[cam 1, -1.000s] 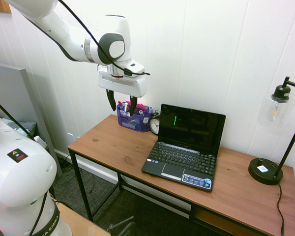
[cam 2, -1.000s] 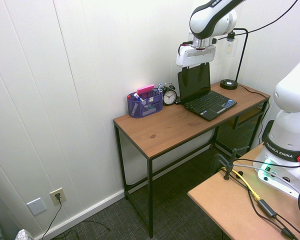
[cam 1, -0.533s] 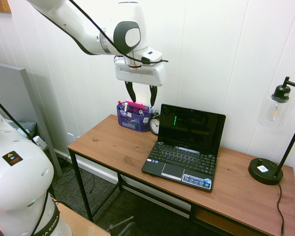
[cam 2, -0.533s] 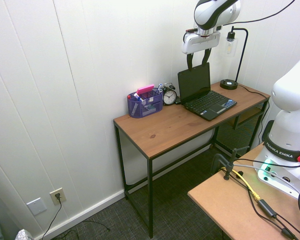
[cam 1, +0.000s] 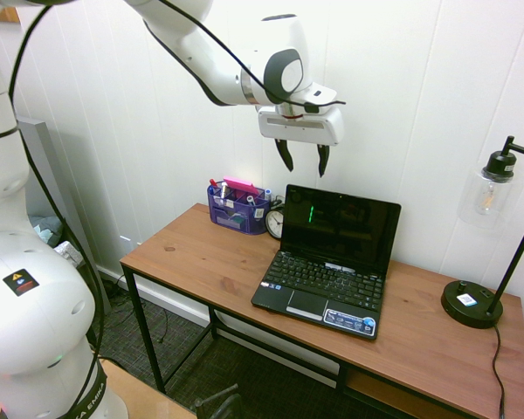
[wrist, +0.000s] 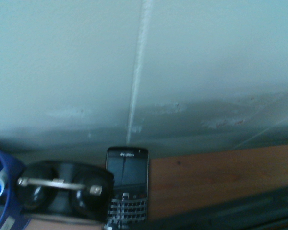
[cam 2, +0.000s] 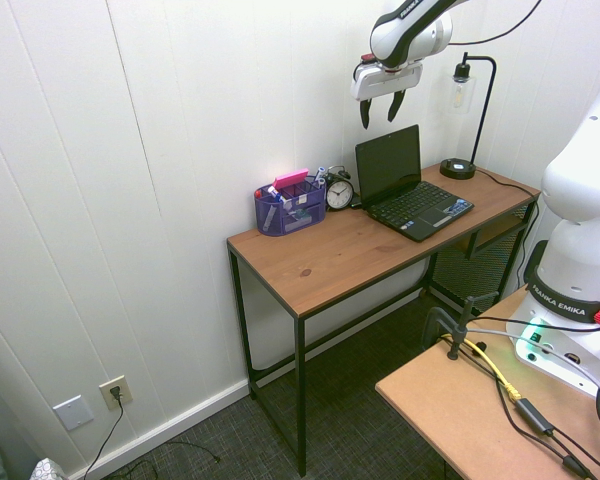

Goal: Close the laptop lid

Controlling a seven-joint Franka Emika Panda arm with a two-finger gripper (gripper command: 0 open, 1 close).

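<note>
The gripper [cam 1: 301, 159] hangs in the air with its fingers spread apart and nothing between them, above the upper left corner of the laptop lid [cam 1: 341, 227], not touching it. The lid stands upright and open over the keyboard [cam 1: 323, 279] on the wooden desk [cam 1: 201, 257]. At the laptop's 10 o'clock sit an alarm clock [cam 1: 275, 223] and a purple organizer [cam 1: 236, 208]; a lamp [cam 1: 485, 249] stands at its 3 o'clock. The wrist view shows a phone [wrist: 127, 189] leaning by the wall.

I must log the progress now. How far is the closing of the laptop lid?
Nothing is done yet: the lid stands upright and open over the keyboard. In hand: the gripper hovers above the lid's top edge, fingers open, touching nothing. Left: come down behind the lid and push it shut.
</note>
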